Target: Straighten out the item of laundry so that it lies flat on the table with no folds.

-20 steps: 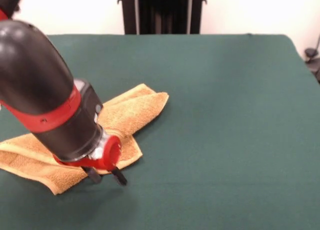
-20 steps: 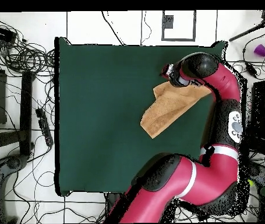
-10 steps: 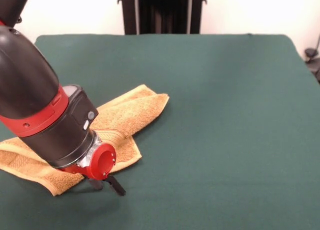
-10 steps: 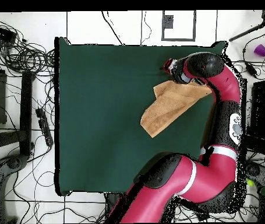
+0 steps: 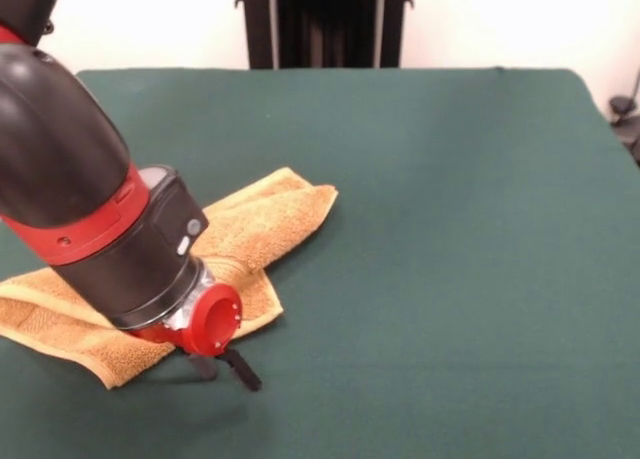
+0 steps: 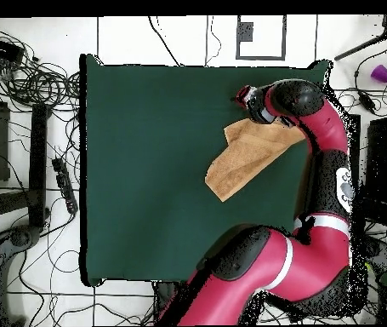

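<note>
Honestly, nothing readable anywhere in either view: no letters, numbers, logos or stickers. Not on the red and black robot arm (image 5: 90,229), not on the orange-yellow terry towel (image 5: 265,224), not on the dark green felt-like surface (image 5: 450,229).

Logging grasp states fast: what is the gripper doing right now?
Gripper: open, holding nothing, fingers just off the towel's near edge.
</note>
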You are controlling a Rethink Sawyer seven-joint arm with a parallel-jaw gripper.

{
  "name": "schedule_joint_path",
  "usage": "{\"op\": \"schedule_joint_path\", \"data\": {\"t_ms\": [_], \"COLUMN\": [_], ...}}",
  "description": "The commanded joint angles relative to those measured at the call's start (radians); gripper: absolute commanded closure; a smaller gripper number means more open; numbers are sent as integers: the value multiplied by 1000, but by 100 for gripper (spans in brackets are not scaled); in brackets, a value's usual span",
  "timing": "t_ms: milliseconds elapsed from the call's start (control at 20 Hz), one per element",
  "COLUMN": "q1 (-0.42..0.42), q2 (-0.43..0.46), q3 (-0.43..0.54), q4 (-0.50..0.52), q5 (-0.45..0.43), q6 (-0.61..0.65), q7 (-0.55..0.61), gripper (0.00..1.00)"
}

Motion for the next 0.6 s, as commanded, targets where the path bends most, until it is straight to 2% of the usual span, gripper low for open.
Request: {"op": "schedule_joint_path", "data": {"t_ms": [50, 300, 600], "q1": [65, 82, 114], "q2": [-33, -99, -122], "q3": [100, 78, 28], "q4": [349, 441, 456], "q5": [77, 78, 32], "q6": [-84, -153, -153], "q7": [238, 221, 185], "gripper": [0, 0, 0]}}
